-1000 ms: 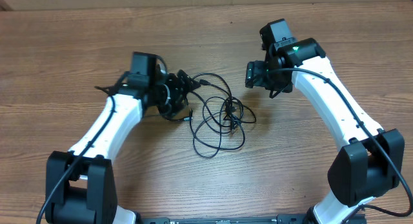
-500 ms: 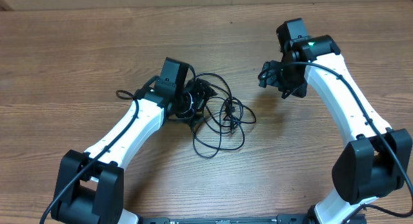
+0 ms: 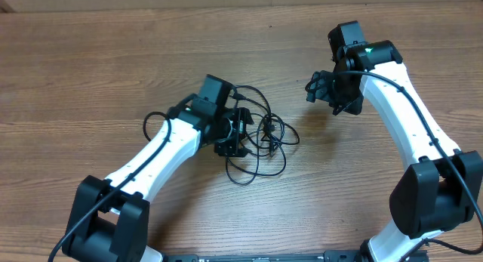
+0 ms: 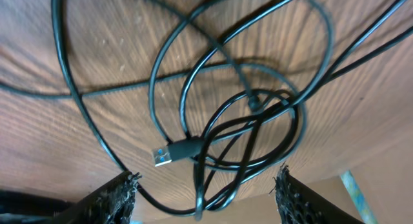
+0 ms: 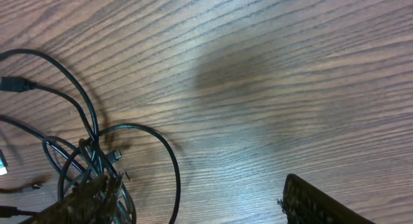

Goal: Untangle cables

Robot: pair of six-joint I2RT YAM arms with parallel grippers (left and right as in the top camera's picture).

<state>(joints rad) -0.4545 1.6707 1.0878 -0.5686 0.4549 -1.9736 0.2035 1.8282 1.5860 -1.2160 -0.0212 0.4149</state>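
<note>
The cables [image 3: 269, 134] lie as one tangle of thin black loops at the middle of the wooden table. My left gripper [image 3: 235, 134] is down over the tangle's left side, open. In the left wrist view several strands [image 4: 248, 130] and a silver-blue plug [image 4: 164, 155] lie between and just ahead of its fingers [image 4: 110, 199], which stand wide apart and grip nothing. My right gripper [image 3: 326, 92] hovers to the right of the tangle, open. Its left finger [image 5: 80, 199] is next to the knot of cables [image 5: 90, 153], and bare wood and one cable loop show between its jaws.
The wooden table [image 3: 90, 73] runs all round the tangle. A loose cable loop [image 3: 253, 171] reaches toward the near edge. Both white arms come in from the bottom corners.
My left arm has swung right, from beside the tangle onto its left part, and its jaws have narrowed a little. My right gripper has drawn back to the right, away from the cables.
</note>
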